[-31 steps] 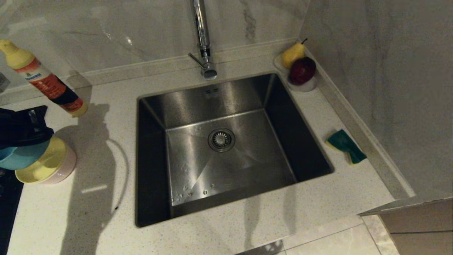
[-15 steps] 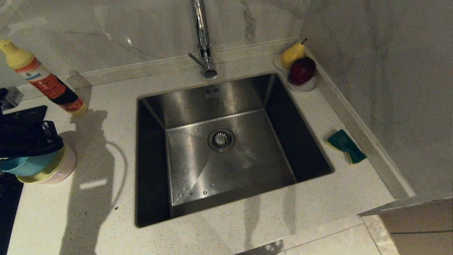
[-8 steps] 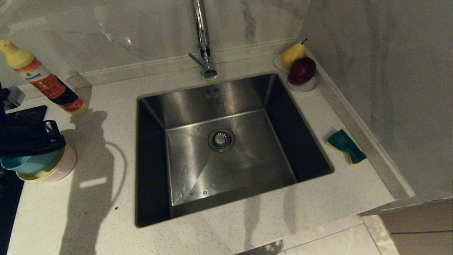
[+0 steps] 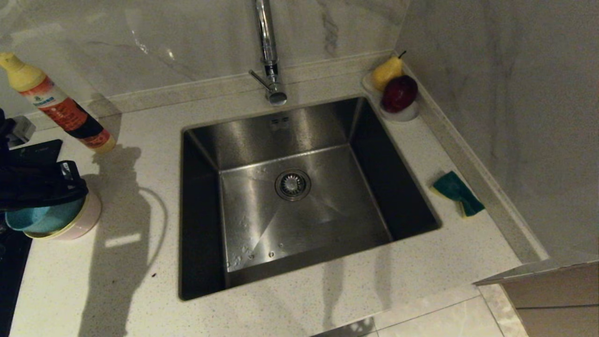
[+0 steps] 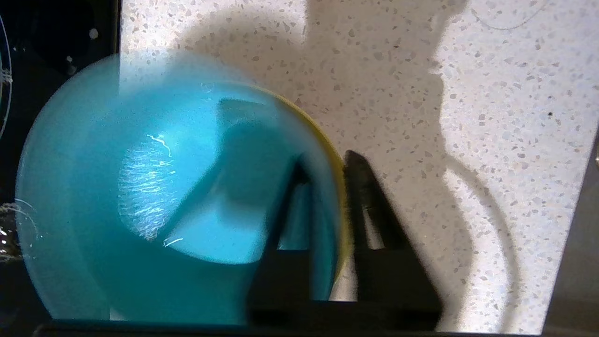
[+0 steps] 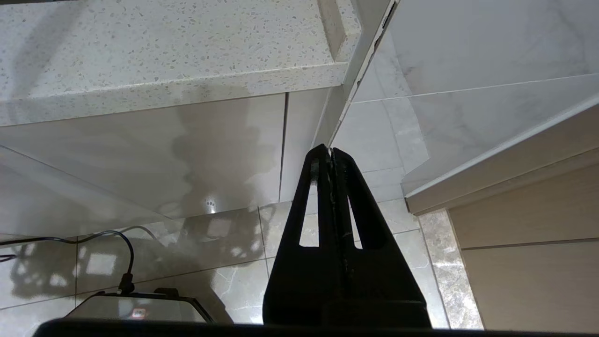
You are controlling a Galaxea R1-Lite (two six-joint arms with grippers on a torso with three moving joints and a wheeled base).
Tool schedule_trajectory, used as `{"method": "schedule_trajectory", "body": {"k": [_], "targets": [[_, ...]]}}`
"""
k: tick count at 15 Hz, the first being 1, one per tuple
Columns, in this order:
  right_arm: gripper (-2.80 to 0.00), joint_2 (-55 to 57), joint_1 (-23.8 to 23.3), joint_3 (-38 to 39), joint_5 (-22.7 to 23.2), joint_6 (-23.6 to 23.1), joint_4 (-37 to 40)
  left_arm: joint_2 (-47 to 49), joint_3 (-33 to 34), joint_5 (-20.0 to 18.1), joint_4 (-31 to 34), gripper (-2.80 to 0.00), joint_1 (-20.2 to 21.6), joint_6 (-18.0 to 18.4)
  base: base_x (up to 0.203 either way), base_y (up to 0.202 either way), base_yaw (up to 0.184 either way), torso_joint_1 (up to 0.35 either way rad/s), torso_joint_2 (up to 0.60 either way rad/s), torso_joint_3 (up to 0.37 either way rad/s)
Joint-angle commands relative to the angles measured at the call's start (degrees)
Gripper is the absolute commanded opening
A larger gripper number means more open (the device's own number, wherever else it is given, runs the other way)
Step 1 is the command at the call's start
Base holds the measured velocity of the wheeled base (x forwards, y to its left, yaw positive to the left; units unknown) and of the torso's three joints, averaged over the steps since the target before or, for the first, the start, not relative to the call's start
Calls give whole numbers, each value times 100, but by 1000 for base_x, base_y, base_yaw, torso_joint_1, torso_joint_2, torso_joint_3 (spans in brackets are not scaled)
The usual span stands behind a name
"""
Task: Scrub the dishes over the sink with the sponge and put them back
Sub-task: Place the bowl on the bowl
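The three dishes stand stacked at the counter's left edge: the light blue bowl (image 4: 37, 217) in the yellow bowl (image 4: 52, 232), which sits in the pink bowl (image 4: 88, 216). My left gripper (image 4: 75, 187) is over the stack, open a little. In the left wrist view the left gripper (image 5: 326, 161) straddles the blue bowl's (image 5: 140, 187) rim, one finger inside and one outside, with a gap beside the outer finger. The sponge (image 4: 457, 193) lies green face up to the right of the sink (image 4: 281, 131). My right gripper (image 6: 331, 152) hangs shut just beyond the counter's front edge.
A tall chrome tap (image 4: 267, 51) rises behind the basin. A tilted detergent bottle (image 4: 61, 110) stands at the back left. A white dish (image 4: 406, 113) with a pear and a red apple sits in the back right corner. A black hob (image 4: 9, 262) borders the stack.
The left gripper has come down and a little to the right with the blue bowl, which now sits nested in the yellow bowl. Nothing else has moved.
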Motion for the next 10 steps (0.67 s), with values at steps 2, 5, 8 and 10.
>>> {"method": "schedule_trajectory", "body": {"k": [2, 5, 8, 10], "targets": [[-280, -1, -2, 0, 4, -5, 1, -34, -34, -29, 2, 0, 1, -17, 0, 0, 0, 0, 0, 0], [-280, -1, -2, 0, 4, -5, 1, -131, -146, -50, 45, 0, 1, -34, 0, 0, 0, 0, 0, 0], [-280, -1, -2, 0, 4, -5, 1, -338, -475, -64, 152, 0, 1, -95, 0, 0, 0, 0, 0, 0], [-280, -1, -2, 0, 4, -5, 1, -476, -760, -75, 419, 0, 1, -94, 0, 0, 0, 0, 0, 0]]}}
